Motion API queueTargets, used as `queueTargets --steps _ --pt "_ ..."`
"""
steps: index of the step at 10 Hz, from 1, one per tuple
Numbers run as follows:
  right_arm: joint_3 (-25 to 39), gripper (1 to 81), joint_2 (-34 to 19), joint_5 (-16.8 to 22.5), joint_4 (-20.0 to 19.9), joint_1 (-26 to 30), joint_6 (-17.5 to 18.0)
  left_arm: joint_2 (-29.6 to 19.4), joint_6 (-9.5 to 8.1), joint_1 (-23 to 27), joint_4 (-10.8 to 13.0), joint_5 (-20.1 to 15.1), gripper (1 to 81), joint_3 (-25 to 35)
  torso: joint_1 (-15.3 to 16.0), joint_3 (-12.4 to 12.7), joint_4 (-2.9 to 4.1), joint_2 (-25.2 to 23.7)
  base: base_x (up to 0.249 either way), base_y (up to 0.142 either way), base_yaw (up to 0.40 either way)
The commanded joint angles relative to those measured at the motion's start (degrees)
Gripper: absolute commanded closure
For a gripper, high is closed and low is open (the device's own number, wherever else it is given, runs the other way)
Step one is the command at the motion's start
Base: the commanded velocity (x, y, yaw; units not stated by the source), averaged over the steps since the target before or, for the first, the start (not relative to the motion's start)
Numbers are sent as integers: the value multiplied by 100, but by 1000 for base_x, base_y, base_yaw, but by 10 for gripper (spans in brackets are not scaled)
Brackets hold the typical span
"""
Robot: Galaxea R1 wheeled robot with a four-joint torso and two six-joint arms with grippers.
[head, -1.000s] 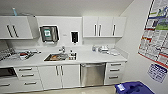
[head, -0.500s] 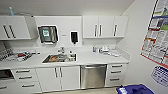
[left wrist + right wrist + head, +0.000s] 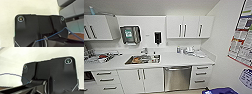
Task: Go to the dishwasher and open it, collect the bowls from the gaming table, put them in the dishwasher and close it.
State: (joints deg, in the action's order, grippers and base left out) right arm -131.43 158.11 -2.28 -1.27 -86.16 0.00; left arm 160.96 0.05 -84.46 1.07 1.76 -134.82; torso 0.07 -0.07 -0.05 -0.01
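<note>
End effector state on either arm: cannot tell from the wrist views. Lower centre of the head view: dishwasher [image 3: 177, 78], brushed steel front, one long horizontal bar handle across its top edge, door closed, set under the white counter [image 3: 184, 60]. Just left of it, white cabinet doors [image 3: 143, 80]; just right, a drawer stack [image 3: 200, 76]. Above and left, a sink [image 3: 143, 59] sunk into the counter.

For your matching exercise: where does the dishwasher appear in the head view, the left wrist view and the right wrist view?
Head view: dishwasher under the counter, right of the sink, door shut.
Left wrist view: not in it.
Right wrist view: not in it.
Shared landmark: none; the wrist views share the robot's dark plate.
</note>
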Motion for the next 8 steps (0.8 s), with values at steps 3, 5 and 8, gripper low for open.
queueTargets --steps 3,5,8 --pt "48 10 -84 289 -49 315 -18 -55 21 320 42 -255 10 43 0 -2 0 1 125 0 0" --pt "48 10 -84 289 -40 315 -18 -64 21 320 42 -255 10 42 0 0 0 0 125 0 0" --pt "30 10 -84 289 -40 314 -18 -55 21 320 42 -255 10 43 0 0 0 0 125 0 0"
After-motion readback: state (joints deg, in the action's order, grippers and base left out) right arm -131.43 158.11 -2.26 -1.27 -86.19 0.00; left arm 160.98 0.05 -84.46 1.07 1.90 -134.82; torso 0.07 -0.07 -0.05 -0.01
